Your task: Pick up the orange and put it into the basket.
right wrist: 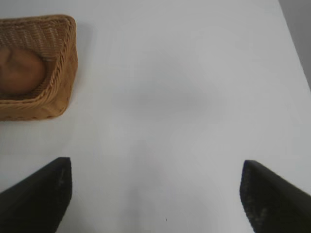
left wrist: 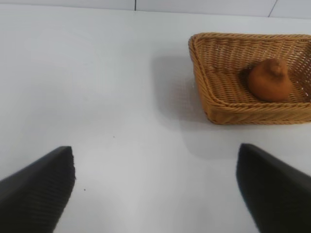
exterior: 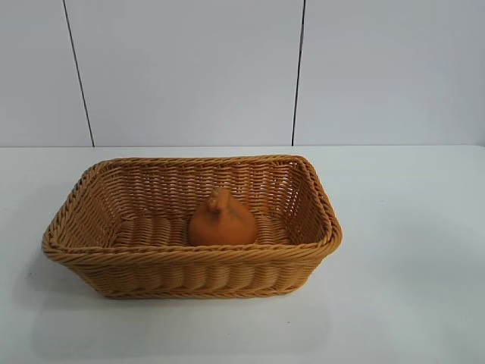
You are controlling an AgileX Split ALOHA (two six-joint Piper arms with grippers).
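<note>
- A squat, matte orange fruit with a knobbly bump on top (exterior: 222, 220) sits on the floor of a large rectangular tan-orange woven wicker basket (exterior: 83, 254), right of the basket's centre in the exterior view and close to its near wall.
- By the look of it, the placing is already done: the orange rests inside the braided rim, touching the woven floor, with nothing holding it.
- The left gripper (left wrist: 155, 191) hangs over the bare white table (exterior: 409, 227) well apart from the basket, its two dark fingers spread wide with nothing between them.
- The right gripper (right wrist: 155, 194) hangs over the table on the basket's other side, likewise spread wide and empty; neither arm shows in the exterior view.
- Handling, as a judgement: the fruit looks light and fairly firm, its slightly wrinkled matte skin offering good grip rather than slip; it would likely bruise under a hard squeeze.
- The sensible hold would be across the widest part of the rounded body, below the bump, with the fingers coming from above so that the sloping wicker sides stay clear.
- The orange stands upright, its knob pointing up and leaning slightly toward the exterior view's left.
- Its short axis runs vertically through the knob; the body is wider than tall, with no marked long axis across the basket floor.
</note>
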